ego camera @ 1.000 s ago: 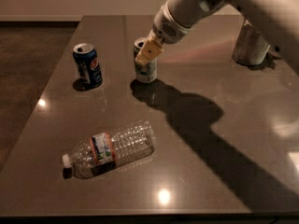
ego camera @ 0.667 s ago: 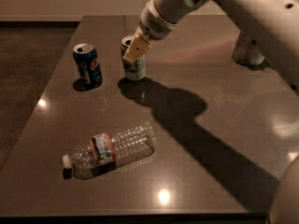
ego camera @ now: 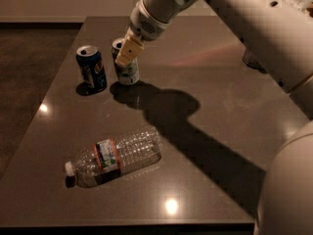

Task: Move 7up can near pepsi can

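Only one camera view here, looking down across a dark glossy table (ego camera: 210,111).

The 7up can (ego camera: 128,71) stands upright near the table's far-left part, just to the right of the pepsi can (ego camera: 92,68). The two are close neighbours with a thin gap between them, not touching as far as I can see. The pepsi can is upright too, with its open silver top facing up and its logo turned toward the camera.

The gripper (ego camera: 124,57) is right at the 7up can. It comes down from the upper right on the big white arm (ego camera: 230,13), and it looks clamped on the can's upper part. One tan finger (ego camera: 129,50) lies across the front of the rim, while the other one is hidden behind the can. The can's base looks planted on the table, or very nearly so, with its shadow right under it.

Closer to the camera, a clear plastic bottle (ego camera: 115,155) lies on its side. Its white cap points left and it has a label band around the middle. It sits well apart from both cans.

The arm throws a chunky dark shadow (ego camera: 168,109) across the middle of the table. A bit of the robot's pale body (ego camera: 288,190) fills the lower-right corner. There's also something shiny (ego camera: 251,60) at the far right of the table, mostly hidden behind the arm, and I can't make out what it is.
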You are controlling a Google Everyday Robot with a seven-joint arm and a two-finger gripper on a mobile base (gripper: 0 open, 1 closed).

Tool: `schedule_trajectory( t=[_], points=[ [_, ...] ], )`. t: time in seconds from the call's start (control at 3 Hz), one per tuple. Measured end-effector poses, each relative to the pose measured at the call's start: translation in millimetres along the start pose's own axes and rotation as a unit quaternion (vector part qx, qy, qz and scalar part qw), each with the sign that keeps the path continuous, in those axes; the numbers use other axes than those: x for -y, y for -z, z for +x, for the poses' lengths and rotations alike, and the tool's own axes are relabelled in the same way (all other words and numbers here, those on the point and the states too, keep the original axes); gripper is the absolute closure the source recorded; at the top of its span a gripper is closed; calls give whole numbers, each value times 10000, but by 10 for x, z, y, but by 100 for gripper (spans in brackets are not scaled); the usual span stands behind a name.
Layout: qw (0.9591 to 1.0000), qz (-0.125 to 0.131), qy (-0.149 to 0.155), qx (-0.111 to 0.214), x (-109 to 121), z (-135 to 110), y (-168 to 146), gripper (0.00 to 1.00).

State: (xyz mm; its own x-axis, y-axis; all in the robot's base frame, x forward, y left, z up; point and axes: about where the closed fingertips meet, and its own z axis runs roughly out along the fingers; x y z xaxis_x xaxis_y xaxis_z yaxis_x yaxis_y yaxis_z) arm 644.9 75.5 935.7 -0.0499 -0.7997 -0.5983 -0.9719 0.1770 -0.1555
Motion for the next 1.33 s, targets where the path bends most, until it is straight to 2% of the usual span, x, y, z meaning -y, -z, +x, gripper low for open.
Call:
schedule_trajectory(
  t=[0.33, 0.67, 1.0, 1.33],
  points=[
    [9999, -121, 49, -19, -36, -24, -118, 82],
    [9998, -219, 20, -23, -43, 13, -193, 59],
    [9999, -97, 2, 46, -47, 90, -154, 36],
    [9999, -107, 2, 46, -50, 89, -177, 13]
  ],
)
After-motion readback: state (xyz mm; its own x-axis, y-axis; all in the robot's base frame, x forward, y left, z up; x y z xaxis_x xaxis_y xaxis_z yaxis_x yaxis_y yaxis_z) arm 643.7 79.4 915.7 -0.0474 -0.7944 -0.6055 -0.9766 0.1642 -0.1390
